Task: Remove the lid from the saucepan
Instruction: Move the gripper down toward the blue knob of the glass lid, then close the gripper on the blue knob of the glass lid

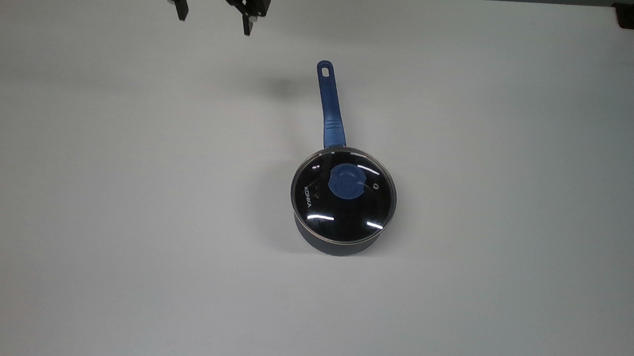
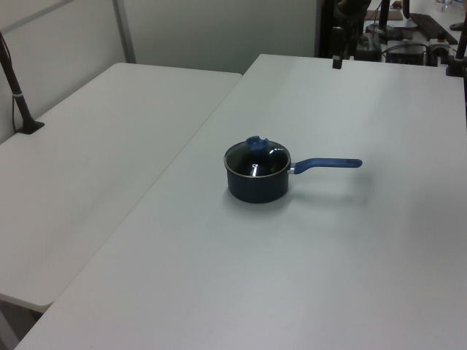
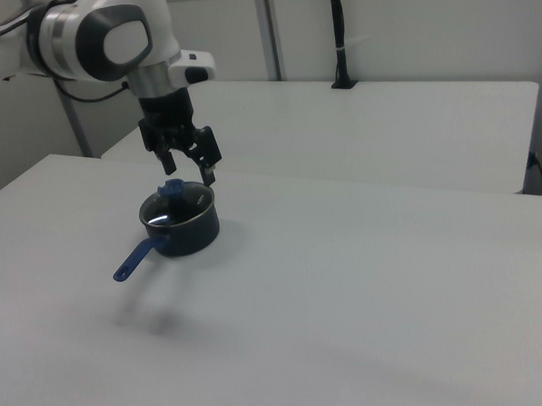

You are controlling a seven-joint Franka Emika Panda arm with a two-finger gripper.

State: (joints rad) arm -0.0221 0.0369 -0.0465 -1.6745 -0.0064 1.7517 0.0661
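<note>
1. The saucepan (image 1: 342,214) stands upright near the middle of the white table (image 1: 517,216), and everything else here is placed from it.
2. The lid (image 1: 344,194) sits flat on the saucepan's rim, closing it; its blue knob (image 1: 345,181) rises from the centre of the glass.
3. The saucepan's long blue handle (image 1: 328,102) runs straight out from the rim toward the top view's upper edge, leaning slightly to the top view's left.
4. The gripper (image 1: 214,20) hangs in the air well apart from the saucepan, beyond the handle's end and off to the top view's left of it. Its two fingers are spread wide and hold nothing.
5. So the knob lies from the gripper toward the top view's lower right and lower down, on a diagonal well off the line of the handle.
6. The lid is not yet touched; my judgement is that the approach is only starting, and the spread fingers will need to straddle the knob.
</note>
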